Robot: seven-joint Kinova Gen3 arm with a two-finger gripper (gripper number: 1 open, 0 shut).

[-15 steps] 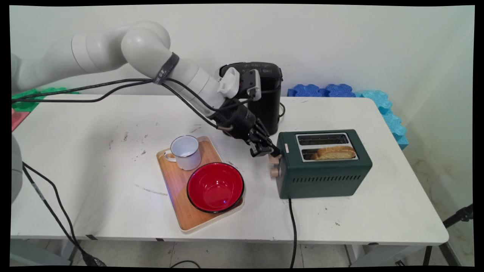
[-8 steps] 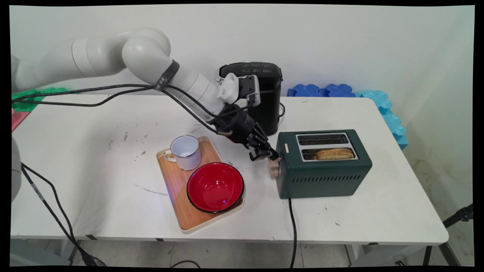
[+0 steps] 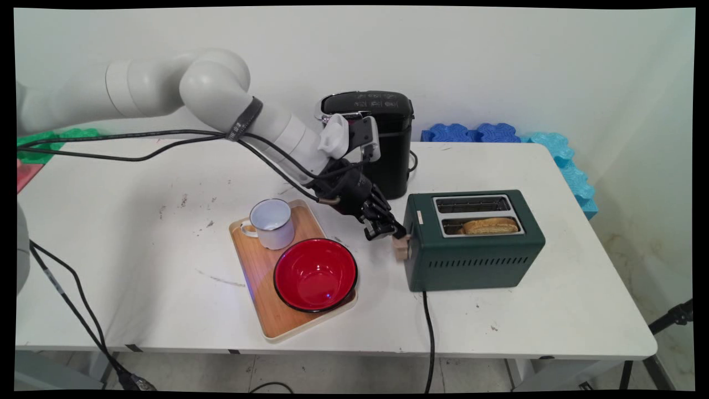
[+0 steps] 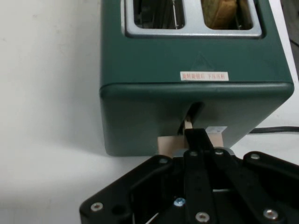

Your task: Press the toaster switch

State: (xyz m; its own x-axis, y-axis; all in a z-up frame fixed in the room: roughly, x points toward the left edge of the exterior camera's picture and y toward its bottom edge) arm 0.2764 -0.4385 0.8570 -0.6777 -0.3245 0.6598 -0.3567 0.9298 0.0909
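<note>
The green toaster [image 3: 475, 239] stands on the white surface [image 3: 138, 266] before a pale wall, bread [image 3: 491, 225] sunk in its near slot. The tool [image 3: 388, 230] presses its closed fingers down on the wooden lever [image 3: 401, 246] at the toaster's end. Beside it lies a tray [image 3: 260, 277] with mug [image 3: 271, 223] and red bowl [image 3: 315, 274]; a black coffee machine [image 3: 388, 138] stands behind.

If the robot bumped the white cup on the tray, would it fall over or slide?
The cup would probably slide rather than tip: it looks squat and stands flat on the wooden tray. It looks like thin enamel with nothing visible inside, so likely light and easy to shove. The red bowl close beside it might stop it.
</note>
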